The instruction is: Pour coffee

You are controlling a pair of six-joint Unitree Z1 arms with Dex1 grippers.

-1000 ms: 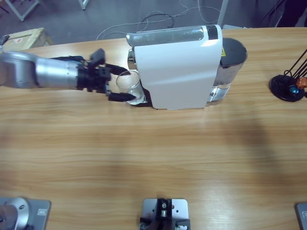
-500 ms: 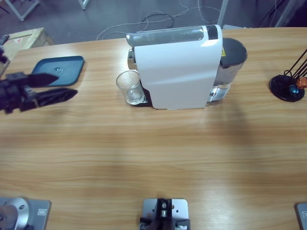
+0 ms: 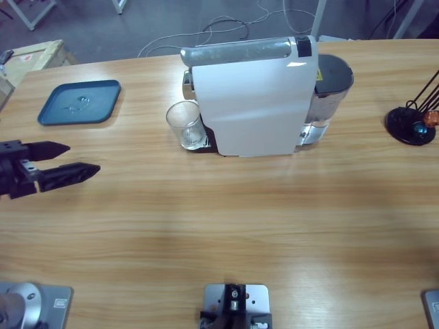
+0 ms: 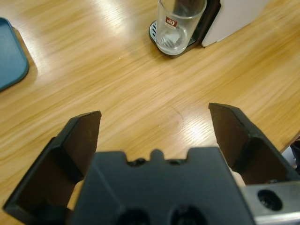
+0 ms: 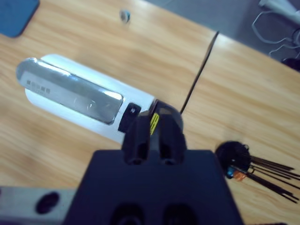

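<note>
A clear glass tumbler stands upright on the drip tray under the spout of the white coffee machine. In the left wrist view the tumbler has a red logo, and no coffee shows in it. My left gripper hovers open near the table's left edge, well left of the tumbler, with nothing between its fingers. My right gripper is shut and empty, high above the coffee machine. The right arm is out of the high view.
A dark blue tray lies at the back left, also in the left wrist view. A black capsule stand sits at the right edge, with thin rods. Bare wooden table fills the front.
My left gripper has let go of the tumbler and pulled back left to the table's edge, uncovering the blue tray. The tumbler stays under the spout.
</note>
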